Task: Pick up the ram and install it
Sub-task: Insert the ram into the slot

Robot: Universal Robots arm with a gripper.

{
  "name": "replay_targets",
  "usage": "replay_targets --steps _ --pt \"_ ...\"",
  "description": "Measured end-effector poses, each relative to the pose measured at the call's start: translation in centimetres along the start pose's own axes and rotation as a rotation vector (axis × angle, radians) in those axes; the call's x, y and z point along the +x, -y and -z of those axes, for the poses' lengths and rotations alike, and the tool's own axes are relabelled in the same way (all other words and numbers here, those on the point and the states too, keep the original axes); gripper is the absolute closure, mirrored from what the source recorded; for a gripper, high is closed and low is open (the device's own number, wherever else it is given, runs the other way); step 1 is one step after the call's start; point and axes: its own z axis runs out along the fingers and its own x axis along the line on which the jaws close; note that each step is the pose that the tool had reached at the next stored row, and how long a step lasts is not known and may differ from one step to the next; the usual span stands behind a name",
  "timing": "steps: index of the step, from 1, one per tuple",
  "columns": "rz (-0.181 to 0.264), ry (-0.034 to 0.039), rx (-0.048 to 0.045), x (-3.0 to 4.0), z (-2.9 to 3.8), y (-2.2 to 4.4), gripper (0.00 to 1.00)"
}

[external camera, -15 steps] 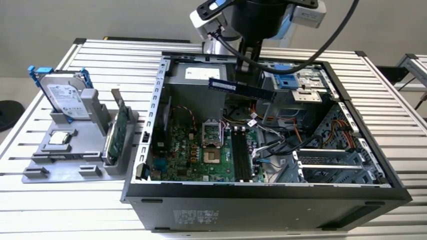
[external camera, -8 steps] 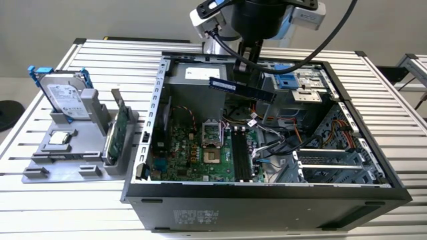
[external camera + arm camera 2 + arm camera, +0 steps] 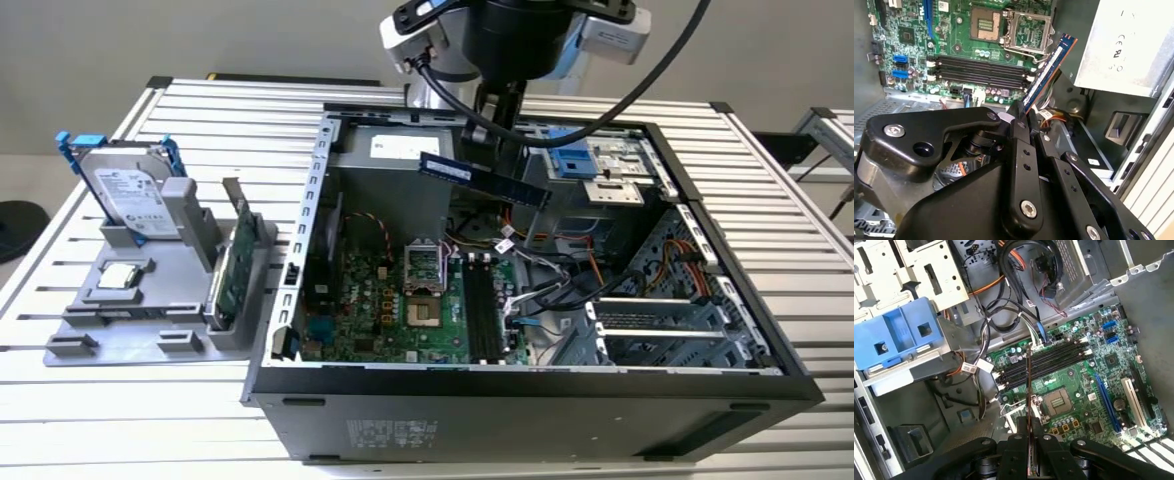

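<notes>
Slatted aluminium table (image 3: 160, 100) carries a black, open-sided desktop computer case (image 3: 534, 400) and, toward the exterior view's left, a grey holding fixture (image 3: 134, 300). In that fixture stand a silver hard drive with blue rails (image 3: 127, 195) and a green expansion card (image 3: 234, 270).

The black two-fingered gripper (image 3: 494, 150) reaches down over the open case, clenched on the thin, dark memory stick with black chips, the ram (image 3: 483, 180). In the second wrist view the stick (image 3: 1051, 65) juts out from between the closed fingers (image 3: 1019, 130). In the first wrist view it shows edge-on (image 3: 1028, 390) above the green motherboard (image 3: 1089, 405).

The ram hangs in the air inside the case opening, well apart from the row of long black memory slots (image 3: 483, 300) beside the metal processor socket (image 3: 422, 265). Those slots (image 3: 1044, 362) look unfilled, with white latches at their ends.

By my reading the pick-up is done and the carry toward the board is in hand, with the install not yet made. The stick appears to lie across the slots' run, not along it. Seating it would call for turning it parallel to one slot, centring it between the latches, keeping it clear of the loose cables (image 3: 1004, 310) nearby, and pressing straight down
</notes>
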Motion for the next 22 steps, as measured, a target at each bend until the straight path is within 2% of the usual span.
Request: replay_targets --steps 22 --pt "-0.210 0.0024 0.0020 0.00 -0.21 0.00 1.00"
